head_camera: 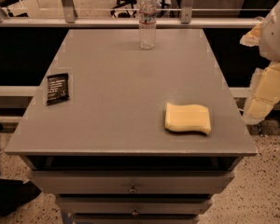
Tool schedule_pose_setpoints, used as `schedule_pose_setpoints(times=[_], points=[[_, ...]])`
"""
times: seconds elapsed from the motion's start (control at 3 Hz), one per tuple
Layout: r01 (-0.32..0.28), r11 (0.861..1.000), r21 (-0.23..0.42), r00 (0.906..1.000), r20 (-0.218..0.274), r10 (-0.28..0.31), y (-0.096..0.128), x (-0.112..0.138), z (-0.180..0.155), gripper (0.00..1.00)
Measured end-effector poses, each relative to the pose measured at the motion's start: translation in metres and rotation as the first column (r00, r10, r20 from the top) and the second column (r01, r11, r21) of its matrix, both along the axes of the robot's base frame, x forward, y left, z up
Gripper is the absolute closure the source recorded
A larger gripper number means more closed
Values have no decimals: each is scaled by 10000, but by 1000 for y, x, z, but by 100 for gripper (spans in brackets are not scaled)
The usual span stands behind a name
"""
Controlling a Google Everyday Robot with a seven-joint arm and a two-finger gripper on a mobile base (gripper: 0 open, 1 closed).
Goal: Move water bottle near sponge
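We see the gripper (265, 93) beyond the table's right edge and cannot tell whether it is open or closed. On the grey table (121, 87), the sponge (188, 118) lies flat near-right. The water bottle (148, 20) stands upright at the far edge, well apart from it. A black packet (58, 88) lies at the left.

My gripper (263, 96), smooth pale plastic, hangs right of the matt grey table (121, 101). The water bottle (148, 22) is clear glossy plastic, the sponge (187, 118) matt foam.

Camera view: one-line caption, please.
Water bottle at table back edge, sponge front right, packet left, hand off the right side.
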State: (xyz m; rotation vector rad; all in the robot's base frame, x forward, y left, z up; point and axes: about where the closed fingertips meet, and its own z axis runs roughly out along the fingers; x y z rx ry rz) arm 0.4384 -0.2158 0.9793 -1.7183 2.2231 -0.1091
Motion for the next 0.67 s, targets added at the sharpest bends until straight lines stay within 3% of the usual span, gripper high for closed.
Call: schedule_pose_setpoints(times=[0.33, 0.67], points=[[-2, 10000, 4, 10000, 17, 2, 0, 0, 0, 0], [111, 9974, 709, 9998, 151, -122, 7, 19, -9, 0]])
